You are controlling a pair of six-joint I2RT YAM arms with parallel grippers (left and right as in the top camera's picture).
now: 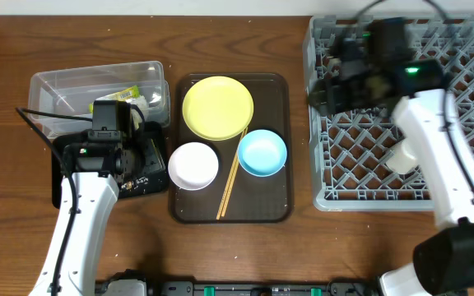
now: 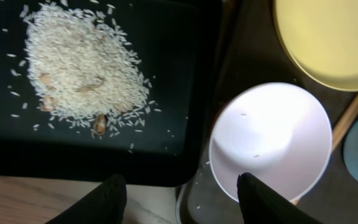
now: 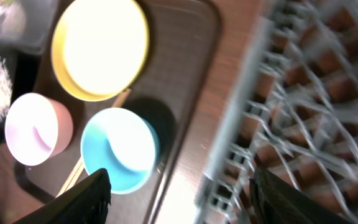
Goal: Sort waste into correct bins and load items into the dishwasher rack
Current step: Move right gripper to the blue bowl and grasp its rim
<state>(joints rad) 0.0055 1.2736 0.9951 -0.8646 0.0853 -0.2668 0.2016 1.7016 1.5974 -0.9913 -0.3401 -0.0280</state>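
Judging by the rice (image 2: 82, 68) heaped in the black tray (image 2: 185, 74) and the green-and-yellow wrapper (image 1: 130, 94) lying in the clear tub (image 1: 56, 84), I reckon the waste sorting is mostly done. Loading remains: white bowl (image 2: 269, 140), yellow plate (image 1: 217, 107), light blue bowl (image 1: 262, 152) and chopsticks (image 1: 230, 185) all sit on the brown serving tray (image 1: 274, 197), none in the dishwasher rack (image 1: 360, 200). My left gripper (image 2: 182, 186) hangs by the white bowl's rim, jaws apart and empty; my right gripper (image 3: 179, 186), over the rack, is likewise spread wide, holding nothing.
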